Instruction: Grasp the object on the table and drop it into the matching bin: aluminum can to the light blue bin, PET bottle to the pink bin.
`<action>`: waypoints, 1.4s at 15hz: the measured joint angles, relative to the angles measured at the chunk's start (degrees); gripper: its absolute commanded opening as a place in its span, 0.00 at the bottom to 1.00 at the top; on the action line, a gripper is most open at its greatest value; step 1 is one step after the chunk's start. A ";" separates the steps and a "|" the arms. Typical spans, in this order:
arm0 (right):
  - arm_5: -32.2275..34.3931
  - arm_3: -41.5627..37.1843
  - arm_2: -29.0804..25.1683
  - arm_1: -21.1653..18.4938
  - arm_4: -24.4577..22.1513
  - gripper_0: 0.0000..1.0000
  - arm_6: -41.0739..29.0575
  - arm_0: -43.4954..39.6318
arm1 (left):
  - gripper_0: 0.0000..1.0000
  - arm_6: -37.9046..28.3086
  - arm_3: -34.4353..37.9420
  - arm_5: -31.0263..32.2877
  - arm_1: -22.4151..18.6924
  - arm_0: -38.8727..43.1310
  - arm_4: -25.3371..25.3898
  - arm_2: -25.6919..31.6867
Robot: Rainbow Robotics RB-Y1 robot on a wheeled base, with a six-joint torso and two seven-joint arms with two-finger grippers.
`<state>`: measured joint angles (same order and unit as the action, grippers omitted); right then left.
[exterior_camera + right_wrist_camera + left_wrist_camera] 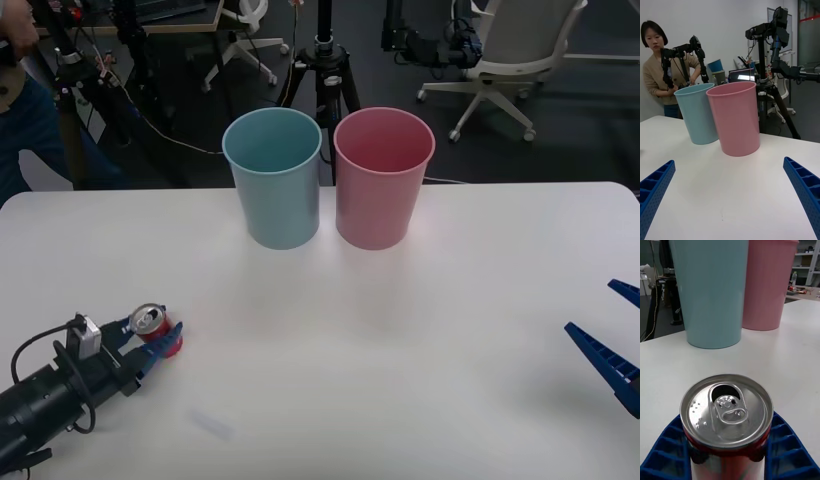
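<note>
1. Left hand (152, 338) is low at the near-left of the worktop (420, 330), blue fingers (786, 450) closed against both sides of the red can (152, 325). Can stands upright with its tab up and mouth already open. Can't tell if it's off the surface yet.
2. Risk: fingers hold the body, below the silver lid (727, 410). A thin wall may dent and slip if the squeeze is off-centre, or the can may tip in the hand on lift.
3. Risk: open mouth. If any liquid is left inside, tilting on the way over will spill it on the worktop.
4. Blue bin (274, 178) is at the far middle, well apart from the can and much taller. The lift has to clear the rim; too low and the can or arm knocks the bin over.
5. Pink bin (383, 177) stands just beside the blue one on its right, rims nearly touching. Overshoot rightward at release and the can lands in the wrong bin, or bounces off the two rims.
6. Right hand (612, 345) waits at the near-right edge with its fingers spread wide, holding nothing, well clear of the path. No clash expected there.
</note>
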<state>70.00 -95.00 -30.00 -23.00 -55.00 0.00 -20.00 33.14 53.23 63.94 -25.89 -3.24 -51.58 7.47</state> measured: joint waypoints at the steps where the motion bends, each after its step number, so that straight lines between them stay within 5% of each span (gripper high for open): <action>1: 0.00 0.00 0.00 0.00 0.00 1.00 0.00 0.00 | 0.00 -0.11 -0.03 0.21 0.04 0.05 0.02 0.00; 8: 0.00 0.00 0.00 0.00 0.00 1.00 0.00 0.00 | 0.00 -1.33 1.78 1.59 -0.06 1.38 0.09 0.34; 21: 0.00 0.00 0.00 0.00 0.00 1.00 0.00 0.00 | 0.00 -19.53 36.36 -6.80 -6.25 11.89 0.53 0.61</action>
<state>70.00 -95.00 -30.00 -23.00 -55.00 0.00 -20.00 13.61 89.60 57.14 -32.14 8.65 -51.05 8.08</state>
